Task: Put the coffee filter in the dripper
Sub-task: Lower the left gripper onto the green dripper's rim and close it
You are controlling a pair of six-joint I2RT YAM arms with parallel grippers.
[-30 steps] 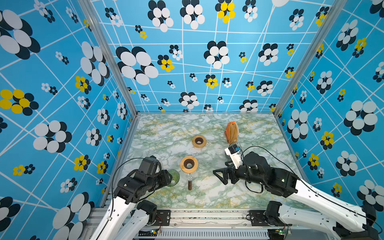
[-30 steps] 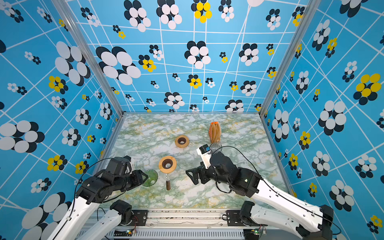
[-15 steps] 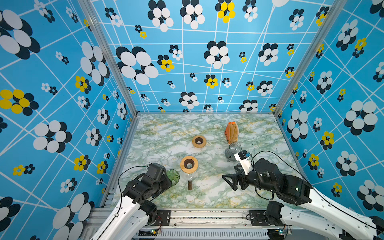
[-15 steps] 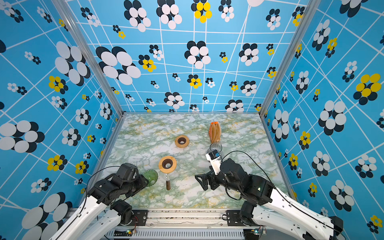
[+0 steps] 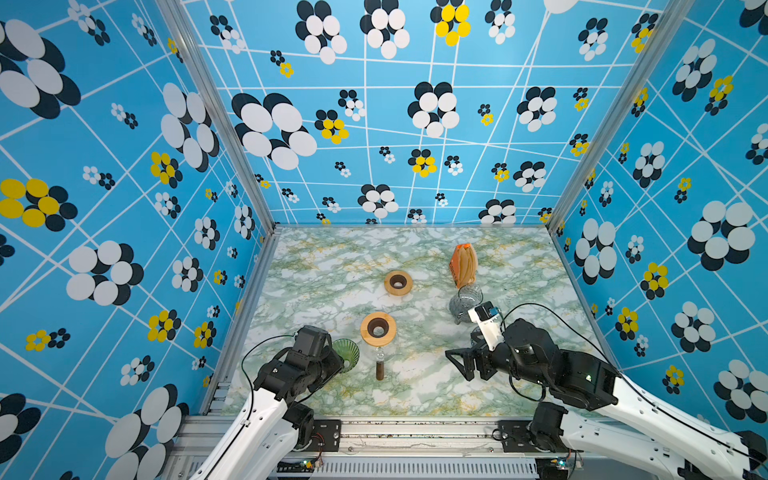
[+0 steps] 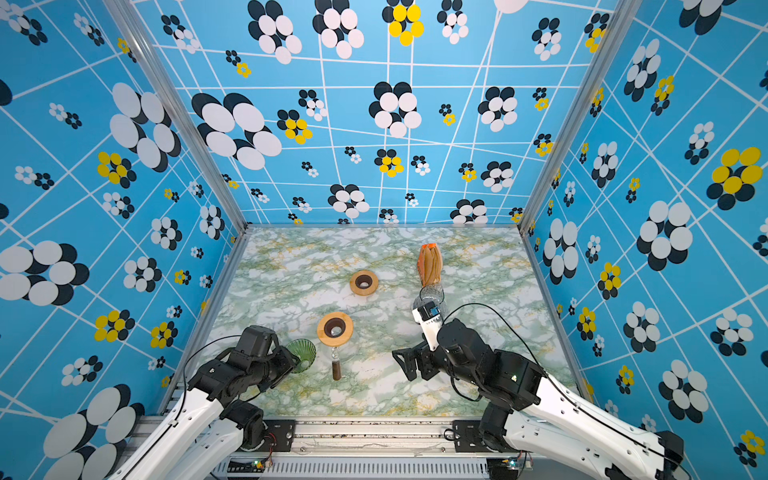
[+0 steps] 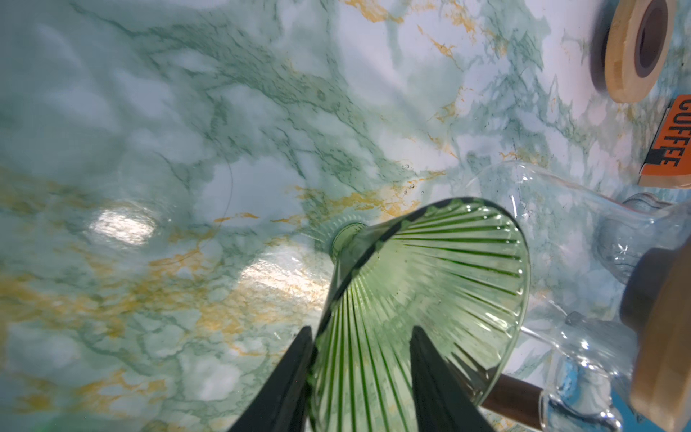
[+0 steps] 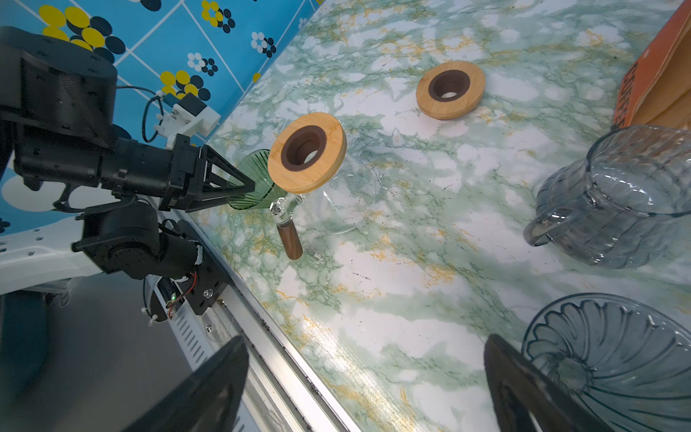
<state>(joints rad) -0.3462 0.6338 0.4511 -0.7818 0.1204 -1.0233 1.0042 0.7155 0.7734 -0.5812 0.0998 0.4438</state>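
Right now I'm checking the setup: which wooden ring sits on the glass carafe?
The near ring beside the green dripper; the far ring lies flat on the table.

The left arm (image 5: 253, 424) and right arm (image 5: 656, 411) have white links, black housings, looping black cables, perhaps a green indicator light (image 5: 588, 377)

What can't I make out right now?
- Hold of the left gripper on the green dripper: arm covers it in both top views; left wrist view shows fingers straddling its wall, contact unclear.
- Filter pack: too small in top views, cut off at the edge in both wrist views.
- Grey dripper: right wrist view, cut by the frame edge and the right gripper.
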